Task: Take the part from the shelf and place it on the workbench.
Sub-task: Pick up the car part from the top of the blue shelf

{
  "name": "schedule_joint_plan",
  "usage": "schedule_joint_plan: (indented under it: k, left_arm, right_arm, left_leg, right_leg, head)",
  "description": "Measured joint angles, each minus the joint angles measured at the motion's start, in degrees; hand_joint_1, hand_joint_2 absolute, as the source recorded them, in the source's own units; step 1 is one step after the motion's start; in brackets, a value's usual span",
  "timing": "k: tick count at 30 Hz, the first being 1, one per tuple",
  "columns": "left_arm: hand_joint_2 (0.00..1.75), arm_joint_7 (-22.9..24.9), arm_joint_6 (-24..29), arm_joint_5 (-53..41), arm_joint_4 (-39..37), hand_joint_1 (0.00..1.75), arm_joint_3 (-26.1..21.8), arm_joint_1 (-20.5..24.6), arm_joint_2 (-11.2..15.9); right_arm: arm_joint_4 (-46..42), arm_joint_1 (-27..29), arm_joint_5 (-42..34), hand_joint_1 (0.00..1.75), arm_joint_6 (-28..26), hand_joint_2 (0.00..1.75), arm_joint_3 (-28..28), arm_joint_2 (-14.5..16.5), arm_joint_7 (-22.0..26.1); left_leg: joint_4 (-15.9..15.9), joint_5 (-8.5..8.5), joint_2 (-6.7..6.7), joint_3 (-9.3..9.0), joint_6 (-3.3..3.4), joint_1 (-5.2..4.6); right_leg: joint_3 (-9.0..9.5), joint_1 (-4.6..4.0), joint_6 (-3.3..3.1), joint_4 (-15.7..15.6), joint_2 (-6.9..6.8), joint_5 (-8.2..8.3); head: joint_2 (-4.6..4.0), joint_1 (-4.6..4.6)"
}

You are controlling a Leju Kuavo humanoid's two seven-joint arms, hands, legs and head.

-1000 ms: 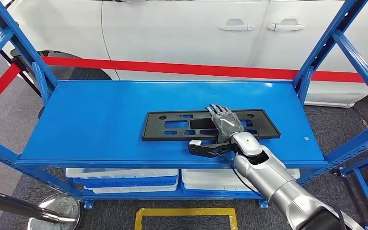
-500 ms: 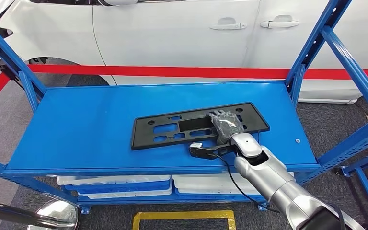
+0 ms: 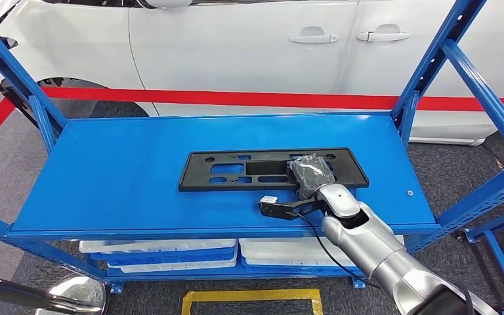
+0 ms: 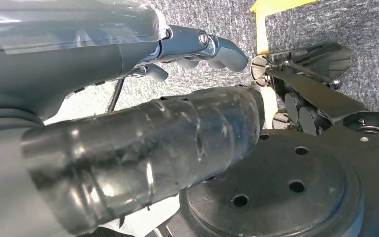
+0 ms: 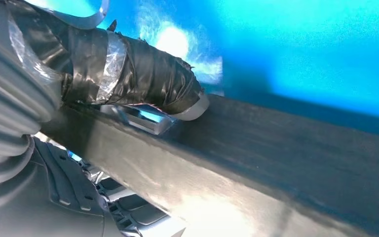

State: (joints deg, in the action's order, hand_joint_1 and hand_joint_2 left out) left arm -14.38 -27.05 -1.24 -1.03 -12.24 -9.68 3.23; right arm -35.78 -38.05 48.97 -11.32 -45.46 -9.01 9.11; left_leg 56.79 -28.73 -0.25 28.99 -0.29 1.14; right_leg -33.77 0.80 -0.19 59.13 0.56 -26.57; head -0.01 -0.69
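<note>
Part (image 3: 262,168): flat, black, slotted plastic.

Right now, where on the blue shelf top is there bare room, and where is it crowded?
Bare blue runs across the shelf top left of the black part, and along the back strip behind it. The crowded spot is front right, where the right hand grips the part.
</note>
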Motion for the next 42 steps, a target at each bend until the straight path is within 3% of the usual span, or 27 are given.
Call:
schedule_joint_plan:
  k: [1,15,31,36,39,41,42]
  left_arm:
    - [1.75,0.0,0.0,0.0,0.0,0.0,0.0,0.0,0.0]
    - [1.75,-0.4,0.1,0.6,0.0,0.0,0.5,-0.2,0.0]
    - [1.75,-0.4,0.7,1.1,0.0,0.0,1.0,-0.2,0.0]
    - [1.75,-1.6,1.2,1.9,0.0,0.0,1.3,-1.0,0.0]
    - [1.75,-2.0,1.2,2.1,0.0,0.0,1.5,-1.2,-0.1]
    - [1.75,-2.2,1.1,2.2,0.0,0.0,1.8,-1.2,-0.3]
    - [1.75,-2.2,1.1,2.2,0.0,0.0,2.0,-1.2,-0.4]
  right_arm:
    - [-0.3,0.2,0.0,1.75,0.0,1.75,0.0,-0.1,0.0]
    - [-8.6,4.4,-0.9,1.75,-0.1,1.75,0.0,-2.8,1.0]
    - [-13.2,5.3,-4.2,1.75,-1.3,1.75,1.7,-4.0,5.0]
    - [-29.5,7.7,-10.5,1.75,1.3,1.75,5.7,-8.1,7.7]
    - [-36.0,8.7,-11.6,1.75,2.6,1.75,7.4,-9.6,8.6]
    - [-39.3,9.4,-12.0,1.75,3.0,1.75,8.5,-10.6,9.3]
    - [-40.6,9.8,-12.2,1.75,3.2,1.75,8.9,-11.0,9.7]
  left_leg:
    - [0.0,0.0,0.0,0.01,0.01,0.0]
    - [0.2,-0.1,-0.04,0.23,0.13,-0.01]
    - [0.2,-0.1,-0.07,0.36,0.14,-0.01]
    - [1.1,-0.47,-0.08,0.76,0.96,-0.23]
    - [0.1,0.5,0.0,0.41,1.77,-0.19]
    - [-1.6,1.68,0.24,-0.1,2.48,0.05]
    - [-2.0,2.03,0.36,-0.15,2.68,0.17]
  right_leg:
    - [0.01,0.01,0.01,0.0,0.0,0.0]
    - [-0.1,0.02,0.02,0.0,-0.07,-0.01]
    - [-0.2,0.03,0.02,0.0,-0.11,-0.01]
    - [-0.34,0.43,0.57,-0.1,-0.09,0.12]
    - [0.01,0.47,1.38,-0.7,-0.08,0.45]
    - [-0.44,0.41,1.75,0.8,-0.19,-1.31]
    - [-1.44,0.42,1.8,3.4,-0.26,-3.21]
  head:
    - [0.01,0.01]
    - [0.0,0.01]
    - [0.01,-0.01]
    - [0.01,-0.01]
    - [0.01,0.02]
    - [0.0,0.1]
    - [0.0,0.14]
